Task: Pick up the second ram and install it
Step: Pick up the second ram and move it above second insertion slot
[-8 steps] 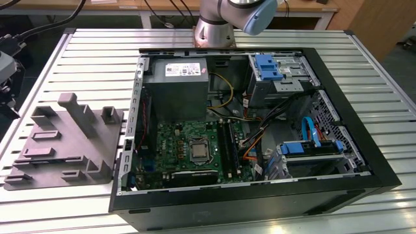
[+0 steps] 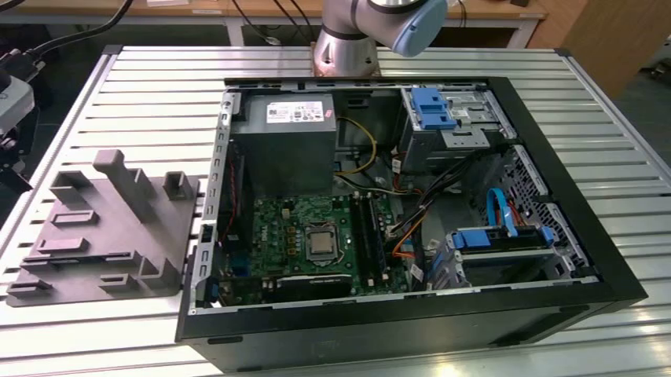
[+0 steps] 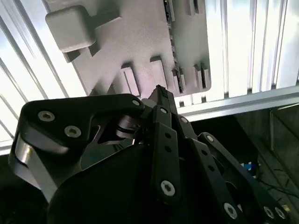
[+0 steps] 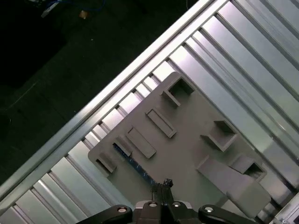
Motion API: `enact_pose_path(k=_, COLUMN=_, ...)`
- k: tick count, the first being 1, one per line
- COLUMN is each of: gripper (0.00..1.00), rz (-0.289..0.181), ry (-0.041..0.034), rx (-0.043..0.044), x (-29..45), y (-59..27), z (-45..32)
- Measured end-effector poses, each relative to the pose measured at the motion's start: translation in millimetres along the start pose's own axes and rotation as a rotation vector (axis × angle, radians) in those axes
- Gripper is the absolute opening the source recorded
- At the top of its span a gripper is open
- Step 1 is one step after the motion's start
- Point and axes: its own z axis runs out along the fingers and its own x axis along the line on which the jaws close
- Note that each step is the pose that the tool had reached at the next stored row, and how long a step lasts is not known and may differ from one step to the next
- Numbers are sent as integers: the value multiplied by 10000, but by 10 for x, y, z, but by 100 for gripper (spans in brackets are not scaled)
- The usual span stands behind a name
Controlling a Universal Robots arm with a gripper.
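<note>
So, my gripper (image 4: 163, 183) hangs well above the grey holder (image 4: 187, 116). Its fingertips look pinched together with nothing between them, as far as I can see. The second ram (image 4: 133, 163) sits on edge in a slot at one end of that holder, which lies near the table (image 4: 243, 60) edge, beside the computer case (image 2: 419, 316).

My worry is that it's a thin stick, so an off-centre grab could tilt it or wedge it in the slot. Loose cables (image 2: 404, 236) also crowd the board.

Writing-wise, there's a white sticker (image 2: 298, 112) on the power supply (image 2: 283, 153), but I can't read it.
</note>
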Motion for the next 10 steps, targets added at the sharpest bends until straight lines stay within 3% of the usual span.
enact_pose_path(k=10, gripper=10, rz=-1547, ry=54, rx=-22, x=0, y=0, z=5)
